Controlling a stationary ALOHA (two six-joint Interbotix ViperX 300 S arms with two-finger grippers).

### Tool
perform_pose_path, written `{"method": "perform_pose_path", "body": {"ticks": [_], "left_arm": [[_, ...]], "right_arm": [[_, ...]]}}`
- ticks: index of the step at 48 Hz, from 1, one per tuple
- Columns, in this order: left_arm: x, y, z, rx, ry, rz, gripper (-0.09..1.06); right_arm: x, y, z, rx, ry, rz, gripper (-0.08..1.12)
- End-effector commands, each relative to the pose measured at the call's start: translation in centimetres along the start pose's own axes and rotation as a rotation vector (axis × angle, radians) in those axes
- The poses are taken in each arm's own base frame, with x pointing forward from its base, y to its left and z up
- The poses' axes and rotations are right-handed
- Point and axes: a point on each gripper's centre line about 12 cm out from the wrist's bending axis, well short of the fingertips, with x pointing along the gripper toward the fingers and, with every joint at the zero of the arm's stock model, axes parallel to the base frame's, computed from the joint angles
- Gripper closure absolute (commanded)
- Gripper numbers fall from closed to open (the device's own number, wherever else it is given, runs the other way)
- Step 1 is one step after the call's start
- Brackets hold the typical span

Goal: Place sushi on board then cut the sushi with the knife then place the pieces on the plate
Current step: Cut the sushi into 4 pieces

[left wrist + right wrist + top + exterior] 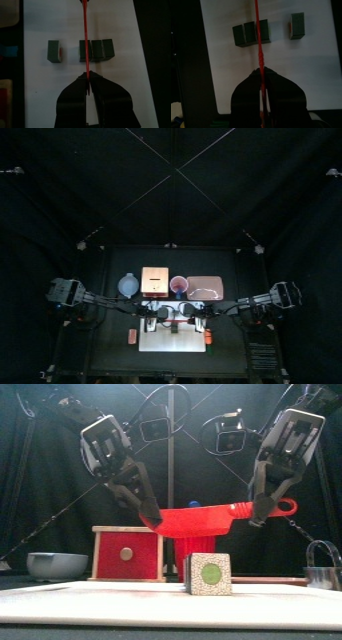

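Reading from left to right, you have the left gripper (pixel 150 512) slanting down from above, its jaws pressed together on one end of the red knife (pixel 201 512). The knife hangs level in the air, well above the white cutting board (pixel 94 599). Its other end is pinched in the right gripper (pixel 263 504), so both arms carry it between them.

Below the knife, the sushi roll (pixel 97 49) sits on the board, so that first step looks done. In the left wrist view one cut piece (pixel 55 50) stands apart from the rest of the roll, so cutting seems begun but not finished. The blade runs across the roll near the end facing the loose piece, which suggests another cut is being lined up.

At the back right, the pink tray (pixel 205 286) holds no sushi that you can make out. Moving the pieces there is all left to do.
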Motion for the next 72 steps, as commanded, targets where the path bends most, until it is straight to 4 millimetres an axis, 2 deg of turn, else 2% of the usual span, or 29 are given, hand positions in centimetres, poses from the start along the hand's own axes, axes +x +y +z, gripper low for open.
{"method": "perform_pose_path", "body": {"ticks": [1, 17, 49, 72], "left_arm": [[0.2, -0.3, 0.2, -0.017, 0.007, -0.008, 0.50], [1.1, -0.4, 0.2, -0.030, 0.021, -0.013, 0.50], [1.8, -0.5, -0.3, -0.033, 0.038, -0.013, 0.50], [4.0, -0.1, -1.9, -0.039, 0.100, -0.003, 0.50]], "right_arm": [[-0.1, 0.8, 0.2, 0.005, -0.006, 0.022, 0.76], [1.2, 1.1, -0.5, 0.010, 0.024, 0.023, 0.76], [2.2, 0.8, -1.1, 0.009, 0.057, 0.011, 0.76], [4.3, 0.2, -2.4, 0.024, 0.108, -0.010, 0.76]]}}
